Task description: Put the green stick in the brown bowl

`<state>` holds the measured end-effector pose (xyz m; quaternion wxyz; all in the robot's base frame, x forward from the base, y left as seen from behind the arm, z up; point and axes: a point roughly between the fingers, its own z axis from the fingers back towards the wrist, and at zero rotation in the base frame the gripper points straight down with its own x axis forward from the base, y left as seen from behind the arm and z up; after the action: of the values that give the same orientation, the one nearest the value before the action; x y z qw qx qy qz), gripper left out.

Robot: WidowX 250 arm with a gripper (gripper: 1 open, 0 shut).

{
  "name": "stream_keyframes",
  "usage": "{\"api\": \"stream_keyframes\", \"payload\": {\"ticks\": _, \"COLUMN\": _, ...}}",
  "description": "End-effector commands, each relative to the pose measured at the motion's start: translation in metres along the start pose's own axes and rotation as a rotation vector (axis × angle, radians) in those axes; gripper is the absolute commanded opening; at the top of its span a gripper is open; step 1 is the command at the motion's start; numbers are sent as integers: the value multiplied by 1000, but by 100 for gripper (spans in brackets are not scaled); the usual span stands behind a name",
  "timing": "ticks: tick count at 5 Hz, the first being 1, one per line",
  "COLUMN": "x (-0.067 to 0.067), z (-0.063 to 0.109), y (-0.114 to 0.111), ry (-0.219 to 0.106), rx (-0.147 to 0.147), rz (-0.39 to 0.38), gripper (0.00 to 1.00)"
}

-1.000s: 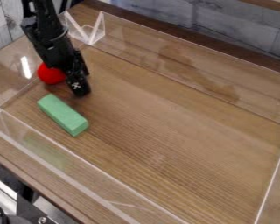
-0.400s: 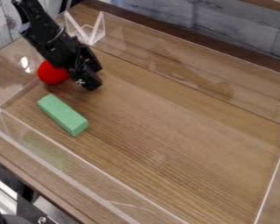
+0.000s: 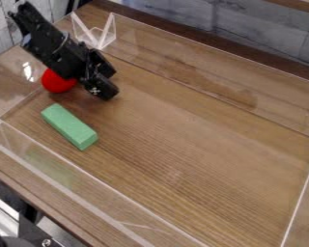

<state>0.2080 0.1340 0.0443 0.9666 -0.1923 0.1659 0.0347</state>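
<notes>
The green stick (image 3: 70,126) is a flat green block lying on the wooden table at the left, slanting toward the front edge. My black gripper (image 3: 101,90) hangs low over the table behind the stick, tilted to the right. It is a short way from the stick, holds nothing, and its fingers look slightly apart. A red round object (image 3: 54,78) sits just left of the gripper, partly hidden by the arm. No brown bowl shows in this view.
Clear plastic walls (image 3: 183,48) ring the wooden table (image 3: 196,135). A low clear rim (image 3: 67,183) runs along the front edge. A tiled wall stands behind.
The gripper has swung up and to the right, from pointing down near the red object to tilting right. The green stick has not moved.
</notes>
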Motion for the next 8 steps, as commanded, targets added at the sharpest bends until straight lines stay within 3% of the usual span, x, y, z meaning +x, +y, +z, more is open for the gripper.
{"api": "stream_keyframes", "payload": {"ticks": 1, "x": -2, "z": 10, "y": -1, "ry": -27, "rx": 17, "rz": 4, "gripper": 0}}
{"api": "stream_keyframes", "payload": {"ticks": 3, "x": -1, "z": 42, "y": -28, "ry": -73, "rx": -8, "rz": -13, "gripper": 0}}
{"api": "stream_keyframes", "payload": {"ticks": 4, "x": -4, "z": 44, "y": -31, "ry": -75, "rx": -9, "rz": -11, "gripper": 0}}
{"api": "stream_keyframes", "payload": {"ticks": 8, "x": -1, "z": 25, "y": -28, "ry": -48, "rx": -10, "rz": 22, "gripper": 0}}
